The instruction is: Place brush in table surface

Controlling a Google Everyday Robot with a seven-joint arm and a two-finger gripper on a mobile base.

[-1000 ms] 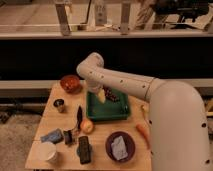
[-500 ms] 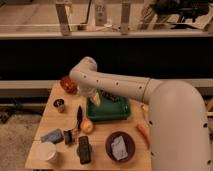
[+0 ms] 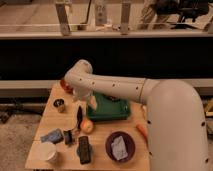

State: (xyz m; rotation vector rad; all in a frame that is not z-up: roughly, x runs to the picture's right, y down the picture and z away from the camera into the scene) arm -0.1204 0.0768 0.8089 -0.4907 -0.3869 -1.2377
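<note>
The light tan table surface (image 3: 57, 120) carries several things. My gripper (image 3: 90, 102) hangs from the white arm (image 3: 115, 87) at the left edge of the green tray (image 3: 112, 111), well above the wood beside it. Something small and pale sits at the gripper, and I cannot tell whether it is the brush. A dark piece (image 3: 113, 98) shows in the tray behind the arm.
A slim dark stick (image 3: 79, 114) lies just left of the gripper, above a yellow fruit (image 3: 87, 125). A blue-grey flat piece (image 3: 52, 135), a black block (image 3: 84, 149), a white cup (image 3: 47, 151), a dark plate (image 3: 120, 146), a small cup (image 3: 59, 105) and a red bowl (image 3: 65, 85) stand around.
My gripper has moved left from over the middle of the green tray to its left edge. The things on the table have not moved.
</note>
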